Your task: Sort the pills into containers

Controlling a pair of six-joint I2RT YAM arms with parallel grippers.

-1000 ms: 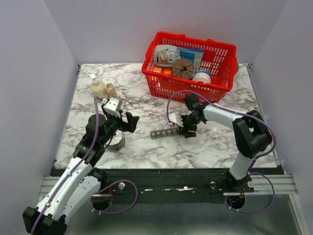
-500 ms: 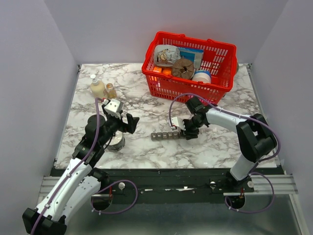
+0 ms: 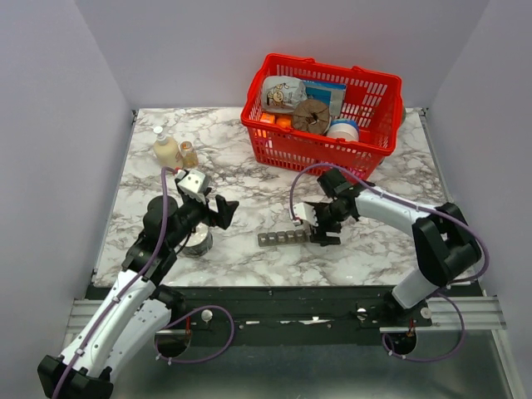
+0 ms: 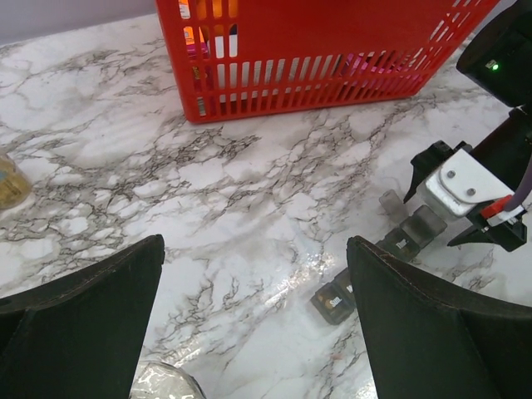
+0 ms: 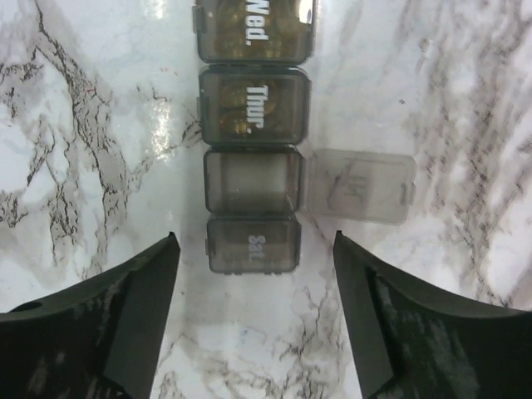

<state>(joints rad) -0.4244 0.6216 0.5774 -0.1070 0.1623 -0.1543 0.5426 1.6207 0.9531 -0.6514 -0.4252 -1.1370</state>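
Note:
The containers are a dark grey strip (image 3: pixel 283 239) of small compartments lying mid-table. In the right wrist view it runs from Wed. (image 5: pixel 253 29) and Thur. (image 5: pixel 253 112) down to Sat. (image 5: pixel 252 243). The compartment between Thur. and Sat. (image 5: pixel 252 180) is open and looks empty, its lid (image 5: pixel 360 185) flipped out to the right. Amber shapes show through the Wed. and Thur. lids. My right gripper (image 3: pixel 318 233) is open just above the strip's right end (image 5: pixel 253 332), holding nothing. My left gripper (image 3: pixel 223 208) is open and empty (image 4: pixel 253 324), left of the strip (image 4: pixel 337 301).
A red mesh basket (image 3: pixel 378 87) with assorted items stands at the back. Two small bottles (image 3: pixel 166 150) stand at the far left. A round silvery tin (image 3: pixel 198 243) sits under my left arm and shows in the left wrist view (image 4: pixel 162 384).
My right gripper has moved toward the near edge, and the strip has shifted that way with it. My left arm has barely moved.

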